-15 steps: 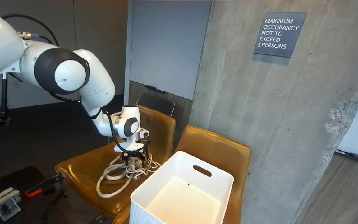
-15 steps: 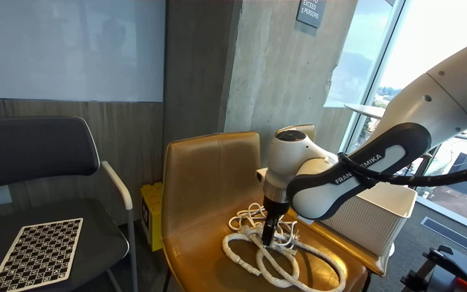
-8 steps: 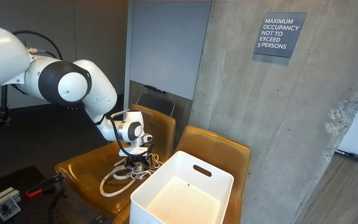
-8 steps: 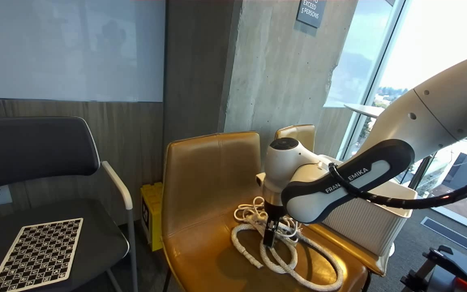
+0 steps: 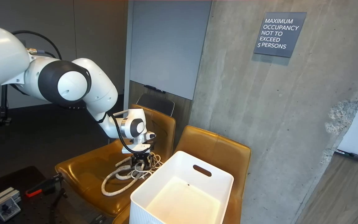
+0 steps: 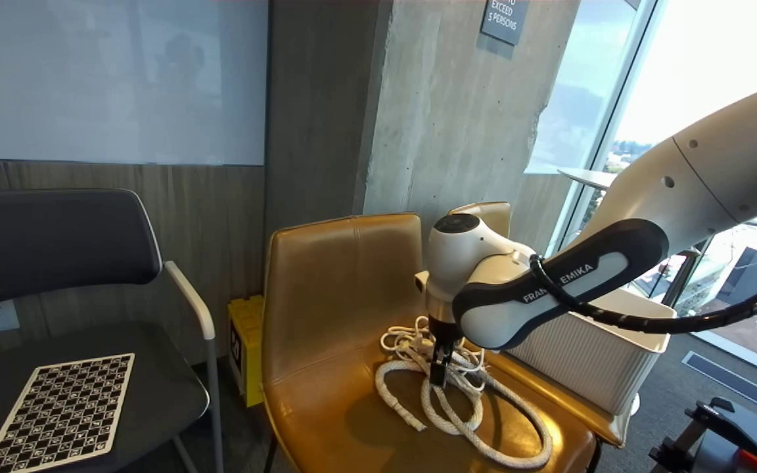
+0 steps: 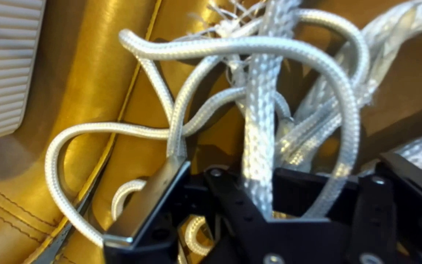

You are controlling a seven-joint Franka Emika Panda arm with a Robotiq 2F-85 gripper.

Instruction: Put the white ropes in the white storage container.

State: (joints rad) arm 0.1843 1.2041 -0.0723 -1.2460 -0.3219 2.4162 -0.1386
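A tangle of white ropes, one thick and one thin, lies on the brown chair seat; the thick rope (image 5: 110,194) (image 6: 391,403) (image 7: 260,128) makes wide loops, and the thin cord (image 7: 82,128) curls around it. My gripper (image 5: 141,163) (image 6: 439,378) points down into the tangle, shut on the ropes. In the wrist view, strands run down between the parts of my gripper (image 7: 280,172), and where they are pinched is hidden. The white storage container (image 5: 183,168) (image 6: 582,355) (image 7: 2,66) stands upright beside the ropes, its inside bare in an exterior view.
The ropes' chair (image 5: 82,177) has a tall backrest (image 6: 345,289). A second brown chair (image 5: 216,141) carries the container, close against the first. A concrete wall (image 5: 259,109) rises behind. A dark chair with a patterned board (image 6: 63,407) and a yellow box (image 6: 247,348) stand to one side.
My gripper has dipped into the tangle, closed, and risen slightly, shifting a little toward the container. The rope loops have been dragged slightly the same way.
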